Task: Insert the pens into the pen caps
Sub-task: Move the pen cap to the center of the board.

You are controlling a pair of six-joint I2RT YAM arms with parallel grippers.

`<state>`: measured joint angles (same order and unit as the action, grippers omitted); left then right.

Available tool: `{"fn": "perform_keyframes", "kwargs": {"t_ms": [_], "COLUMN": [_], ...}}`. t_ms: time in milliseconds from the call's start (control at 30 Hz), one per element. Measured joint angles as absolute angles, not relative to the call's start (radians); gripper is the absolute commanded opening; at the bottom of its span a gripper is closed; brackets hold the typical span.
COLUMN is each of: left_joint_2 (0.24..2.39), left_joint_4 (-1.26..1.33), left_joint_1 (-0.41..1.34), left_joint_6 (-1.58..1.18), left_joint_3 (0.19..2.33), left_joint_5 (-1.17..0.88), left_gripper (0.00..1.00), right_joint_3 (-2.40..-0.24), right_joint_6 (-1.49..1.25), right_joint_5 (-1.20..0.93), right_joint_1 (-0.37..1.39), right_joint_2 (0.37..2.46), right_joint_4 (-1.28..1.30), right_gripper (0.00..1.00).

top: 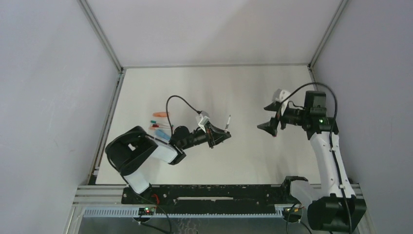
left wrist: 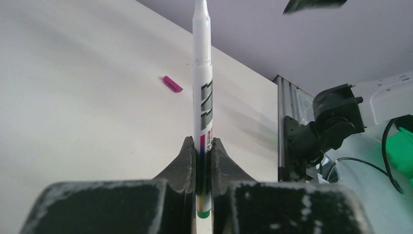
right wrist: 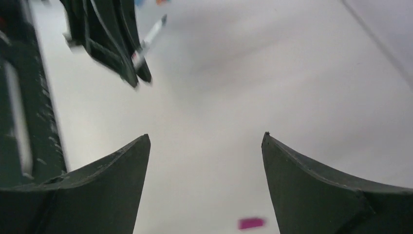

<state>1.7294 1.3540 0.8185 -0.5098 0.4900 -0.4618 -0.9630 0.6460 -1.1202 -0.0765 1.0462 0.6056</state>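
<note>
l claw [left wrist: 203, 146] clamped on white pen [left wrist: 202, 73] low on barrel, most of pen sticking out fwd, mid table [top: 243, 87]. r claw [right wrist: 205, 135] jaws wide apart, nothing btwn them. magenta cap [right wrist: 252, 223] lying on table by r claw. other pens/caps [top: 159, 122] bunched on table's left side.

A flat white table [top: 253, 92] sits in the middle. Plain grey walls [top: 48, 97] stand on its left, back and right sides, and thin silver metal bars [top: 101, 35] run up from the two back corners. The light is soft and even.
</note>
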Motion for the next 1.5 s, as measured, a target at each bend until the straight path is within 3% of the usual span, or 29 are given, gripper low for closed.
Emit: {"fn": "perform_keyframes", "kwargs": {"t_ms": [133,267,433,633,1333,1500], "left_joint_2": [1.642,1.576,1.565,1.563,1.563,1.563], "left_joint_4": [1.349,1.352,1.353,1.353,1.352,1.352], "left_joint_1": [0.814,0.812,0.811,0.810,0.810,0.810], "left_joint_6": [-0.457,-0.407,-0.377,-0.364,-0.358,-0.358], "left_joint_3": [0.418,0.362,0.342,0.340,0.340,0.340], "left_joint_5": [-0.405,-0.347,-0.310,-0.298,-0.299,-0.299], "left_gripper": [0.00,0.00,0.00,0.01,0.01,0.01], "right_joint_3": [-0.977,-0.977,-0.977,-0.976,-0.894,-0.893], "right_joint_6": [1.168,1.623,1.922,2.034,2.074,2.075], "right_joint_5": [-0.930,-0.658,-0.397,-0.246,-0.058,-0.055], "right_joint_1": [-0.049,-0.047,-0.054,0.022,0.123,0.134], "right_joint_2": [1.018,1.135,1.317,1.438,1.604,1.613], "right_joint_4": [0.846,0.994,1.031,0.962,0.727,0.709], "right_gripper": [0.86,0.80,0.64,0.50,0.44,0.37]}}
